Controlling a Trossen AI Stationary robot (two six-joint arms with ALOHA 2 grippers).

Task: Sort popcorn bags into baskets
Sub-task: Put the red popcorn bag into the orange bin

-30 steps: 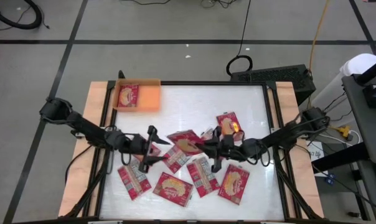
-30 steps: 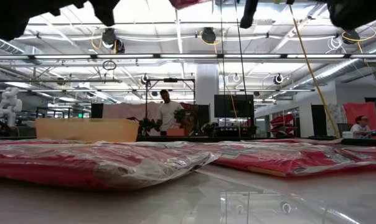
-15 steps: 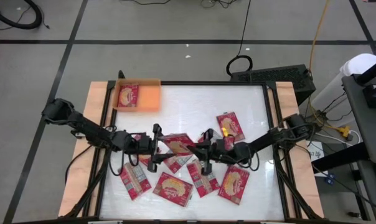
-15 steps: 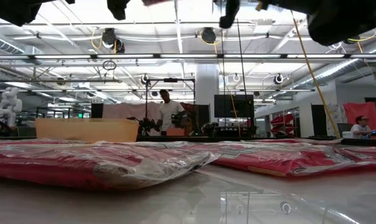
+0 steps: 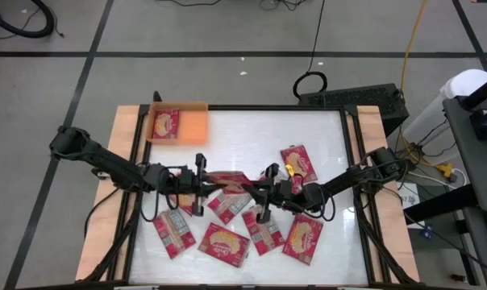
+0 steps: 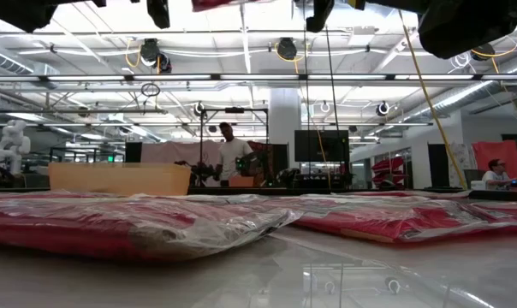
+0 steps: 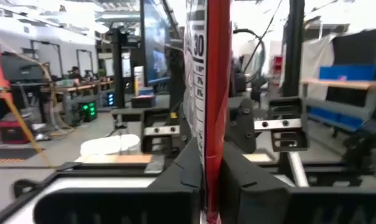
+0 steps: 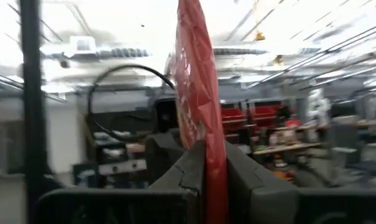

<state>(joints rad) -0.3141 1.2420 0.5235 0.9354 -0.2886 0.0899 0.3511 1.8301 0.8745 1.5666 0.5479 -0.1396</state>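
Observation:
A red popcorn bag [image 5: 227, 179] hangs above the middle of the table between my two grippers. My left gripper [image 5: 201, 184] is shut on its left end and my right gripper [image 5: 264, 192] on its right end. The bag's red lower edge shows at the top of the low view [image 6: 233, 3]. The orange basket [image 5: 197, 125] stands at the far left corner with one bag [image 5: 164, 123] lying flat in it. Several more bags lie flat on the near half of the table, among them one [image 5: 224, 244] and another [image 5: 302, 238]. My left gripper pinches the bag's left end [image 7: 210, 163] between its two fingers, coming level from the table's left. The bag stands edge-on between the fingers and is lifted clear of the table. My right gripper pinches the bag's right end [image 8: 211, 167] between its two fingers, coming level from the table's right. The bag runs edge-on out from the fingers, clear of the table.
Several bags lie at the right. Light wooden boards [image 5: 124, 161] flank the white table top. A dark frame edges the table. People stand in the room beyond [image 6: 231, 154].
My right gripper has gone toward the table's left, closer to my left gripper. The held bag, which showed its printed face from above, now shows much narrower, turned toward its edge. It stays clear of the table.

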